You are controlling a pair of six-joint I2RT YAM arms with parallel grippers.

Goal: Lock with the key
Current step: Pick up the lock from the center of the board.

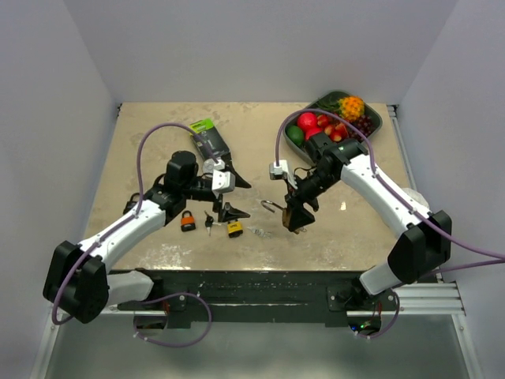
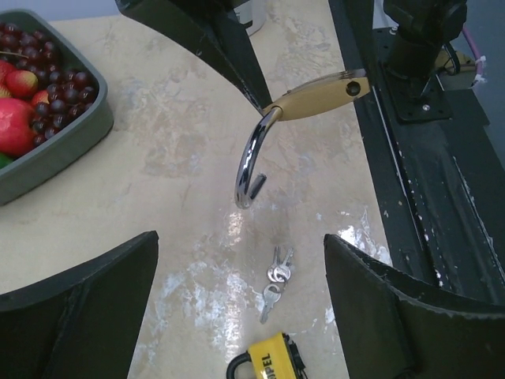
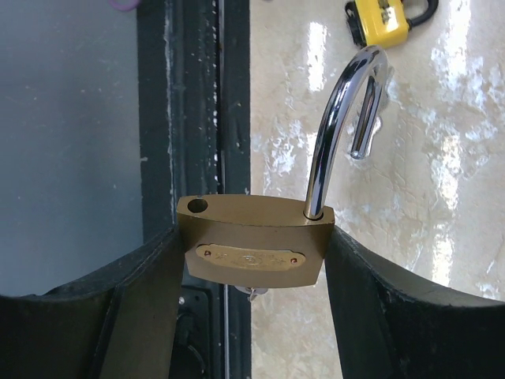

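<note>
While the right gripper (image 3: 252, 264) is clamping a brass padlock (image 3: 252, 237) with its chrome shackle swung open, a beige marbled tabletop (image 1: 359, 229) is lying below it, white walls (image 1: 252, 47) enclosing three sides. The left gripper (image 2: 241, 243) is hanging with jaws spread, empty, small silver keys (image 2: 274, 283) lying beneath it. A yellow padlock (image 2: 268, 363) beside them is running out of frame.

Beige table (image 1: 347, 237), fruit tray (image 2: 55, 154), yellow padlock (image 2: 272, 365), orange padlock (image 1: 188, 220), loose keys (image 2: 274, 283)

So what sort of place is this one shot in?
Probably a lab robot cell: plain white walls box in a beige marbled tabletop, with a black metal mounting rail and props like a brass padlock and a green tray of fruit.
</note>
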